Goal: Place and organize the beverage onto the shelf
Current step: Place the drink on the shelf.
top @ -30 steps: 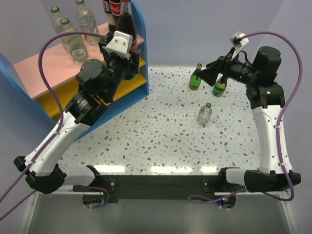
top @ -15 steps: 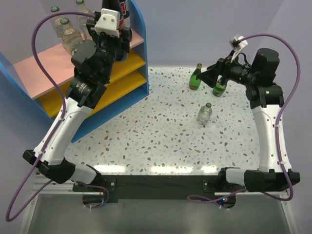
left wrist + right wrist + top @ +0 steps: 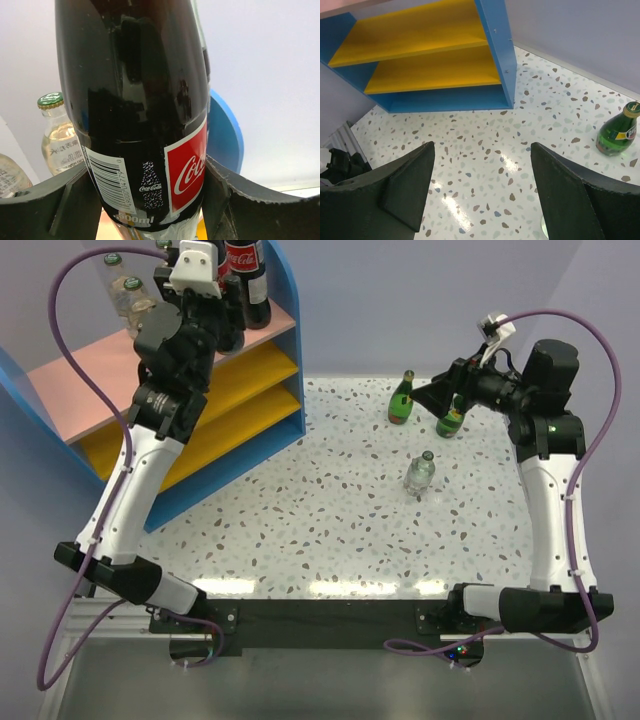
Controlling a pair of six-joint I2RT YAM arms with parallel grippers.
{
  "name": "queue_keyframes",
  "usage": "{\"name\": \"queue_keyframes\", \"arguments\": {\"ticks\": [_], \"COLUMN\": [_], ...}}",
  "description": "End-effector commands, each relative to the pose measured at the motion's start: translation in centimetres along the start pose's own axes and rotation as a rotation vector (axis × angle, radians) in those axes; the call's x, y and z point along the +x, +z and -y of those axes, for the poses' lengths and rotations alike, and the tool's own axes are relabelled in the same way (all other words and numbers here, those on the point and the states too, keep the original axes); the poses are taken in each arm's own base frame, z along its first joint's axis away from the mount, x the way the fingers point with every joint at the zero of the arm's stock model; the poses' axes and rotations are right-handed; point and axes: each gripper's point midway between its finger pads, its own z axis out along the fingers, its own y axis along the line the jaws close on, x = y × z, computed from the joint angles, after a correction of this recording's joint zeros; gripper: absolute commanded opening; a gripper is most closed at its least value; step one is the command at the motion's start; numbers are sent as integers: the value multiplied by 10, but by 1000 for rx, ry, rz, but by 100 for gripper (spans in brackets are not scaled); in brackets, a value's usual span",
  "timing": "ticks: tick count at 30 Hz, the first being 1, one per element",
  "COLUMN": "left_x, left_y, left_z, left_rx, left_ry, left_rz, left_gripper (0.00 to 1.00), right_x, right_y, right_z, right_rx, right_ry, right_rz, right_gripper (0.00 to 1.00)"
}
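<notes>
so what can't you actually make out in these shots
- Left wrist view: the cola bottle fills the frame; its cap and base are cut off by the edges, so whether it stands on the shelf is unclear.
- Top view: the left arm covers the left gripper and part of the clear bottles.
- Right wrist view: the green bottle has a label too small to read.
</notes>
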Motion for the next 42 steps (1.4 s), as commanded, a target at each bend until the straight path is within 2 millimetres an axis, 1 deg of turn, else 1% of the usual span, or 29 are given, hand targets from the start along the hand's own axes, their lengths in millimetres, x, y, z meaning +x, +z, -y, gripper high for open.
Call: {"name": "queue_keyframes", "arguments": {"ticks": [1,6,10,12,13,25,35,36,42], "left_x": [-140,-136,-132,-133,-130,-123,-107,-108,-96], "left_y": [-26,-19,-12,-11,-8,4,10,10,15], "left_z": [-35,-41,-41,-41,-40,-41,-44,-46,-45], "left_rx": [-42,-44,-34,-31,-28,-18,-11,-11,1], "left_ry": [-151,-148,-144,-141,-140,-112,-89,-92,-91], "left_rz": [428,431,433,439,435,449,451,455,441], "left_gripper": [0,0,0,0,0,0,0,0,0], "right_x": [-3,-3,-4,-4,-4,-2,-2,-1,0], "right_y": [0,0,0,0,0,1,1,1,2], "right_z": [3,4,4,5,5,12,16,17,19], "right_rx": [-4,-4,-6,-4,-4,3,3,5,6], "right_ry": [-19,-14,-11,-10,-11,1,11,15,21], "right_rz": [9,7,7,7,7,3,4,3,2], "right_gripper": [81,81,81,81,81,81,81,81,81]}}
